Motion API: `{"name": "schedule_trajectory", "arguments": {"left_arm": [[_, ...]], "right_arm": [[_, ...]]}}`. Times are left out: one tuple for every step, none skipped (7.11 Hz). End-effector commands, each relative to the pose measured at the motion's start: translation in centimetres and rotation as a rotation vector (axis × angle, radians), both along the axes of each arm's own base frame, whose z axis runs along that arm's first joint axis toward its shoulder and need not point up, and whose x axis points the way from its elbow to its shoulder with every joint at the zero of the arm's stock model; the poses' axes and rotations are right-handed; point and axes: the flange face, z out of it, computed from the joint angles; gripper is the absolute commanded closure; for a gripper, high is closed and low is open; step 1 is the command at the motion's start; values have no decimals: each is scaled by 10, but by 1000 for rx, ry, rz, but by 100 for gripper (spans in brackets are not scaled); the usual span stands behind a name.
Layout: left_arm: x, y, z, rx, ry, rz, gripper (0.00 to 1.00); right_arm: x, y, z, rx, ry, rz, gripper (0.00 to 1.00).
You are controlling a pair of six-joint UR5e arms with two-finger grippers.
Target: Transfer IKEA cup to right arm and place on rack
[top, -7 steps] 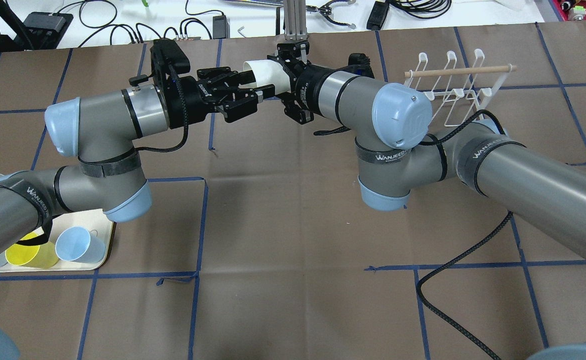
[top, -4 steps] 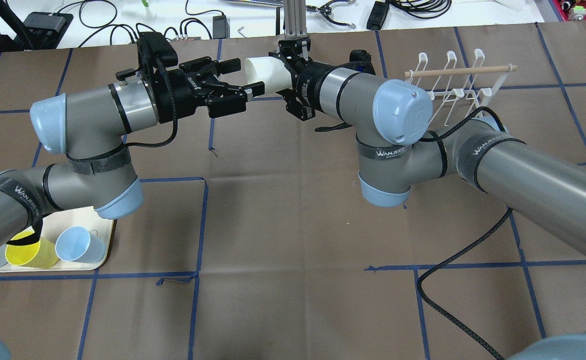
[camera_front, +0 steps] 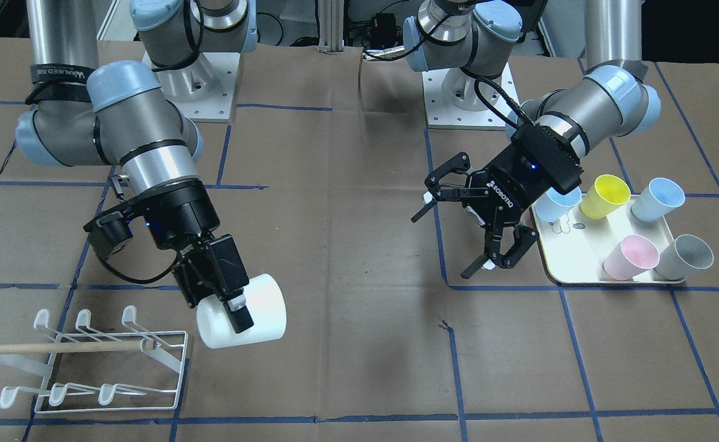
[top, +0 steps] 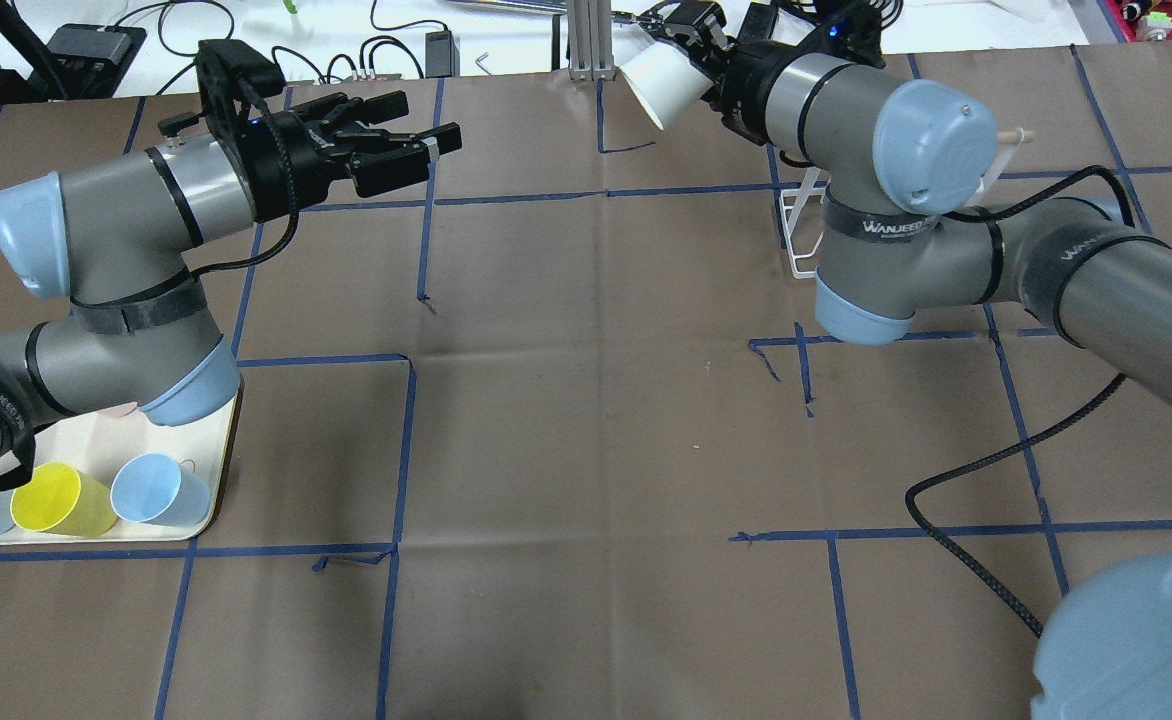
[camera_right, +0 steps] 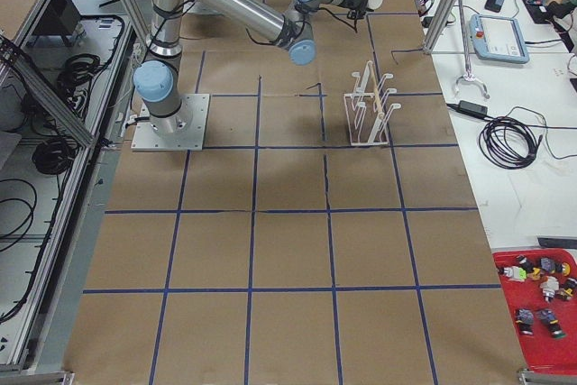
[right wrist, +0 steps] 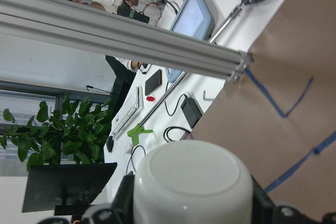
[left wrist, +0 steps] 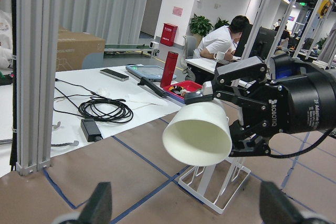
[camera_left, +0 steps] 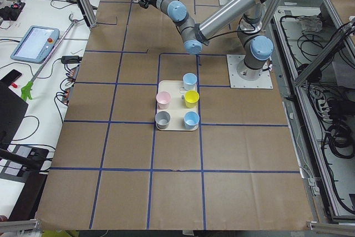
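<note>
**White cup in the right gripper, beside the rack**

Front-facing view: the right gripper (camera_front: 237, 316) is clamped on the white cup (camera_front: 264, 304). The cup lies on its side in the air, mouth toward the table's middle, just off the right end of the rack (camera_front: 108, 368). The rack stands on the brown table cover (camera_front: 347, 276) at the near left of the view. The left gripper (camera_front: 448, 242) hangs with its jaws wide apart, just beside the cream tray (camera_front: 574, 252). The tray holds five cups, mouths up: a yellow cup (camera_front: 602, 195), a pink cup (camera_front: 629, 256), a grey cup (camera_front: 683, 258), a pale-blue cup (camera_front: 657, 199) and a second pale-blue cup (camera_front: 559, 204), which is partly hidden behind the left gripper.

Overhead view: the white cup is at the table's far edge, tilted, and well apart from the left gripper. The right arm hides most of the rack. The left arm covers part of the tray.

Left-end view: the five cups stand in two rows on the tray, each showing only its own colour inside. The white cup is small at the far end.

Right-end view: the rack stands upright, its wooden dowel lying across it.

Left wrist view: the white cup's mouth faces the camera, its inside plain white, with the rack behind and below it. The left gripper's blurred fingertips are spread wide at the bottom edge.

Right wrist view: the cup's flat base fills the lower middle, with a dark finger pressed against each side.
</note>
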Motion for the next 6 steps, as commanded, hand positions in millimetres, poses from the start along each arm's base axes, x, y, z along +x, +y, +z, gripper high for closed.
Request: {"name": "schedule_trajectory", "arguments": {"left_arm": [[6, -39, 26, 110, -70, 157, 0], [-3, -56, 35, 167, -191, 270, 0], [-15, -61, 44, 238, -307, 358, 0], [-17, -56, 58, 360, -447, 445, 0], [-15, -41, 75, 515, -518, 463, 0], [-14, -22, 82, 673, -537, 451, 0]], "right_arm": [[-37, -11, 3, -169, 343, 108, 58], [-53, -15, 2, -229, 492, 157, 58], [-68, -19, -3, -276, 628, 205, 58], [-88, -28, -14, -303, 751, 245, 58], [-115, -39, -24, -315, 848, 262, 58], [-137, -59, -40, -327, 926, 291, 58]]}}
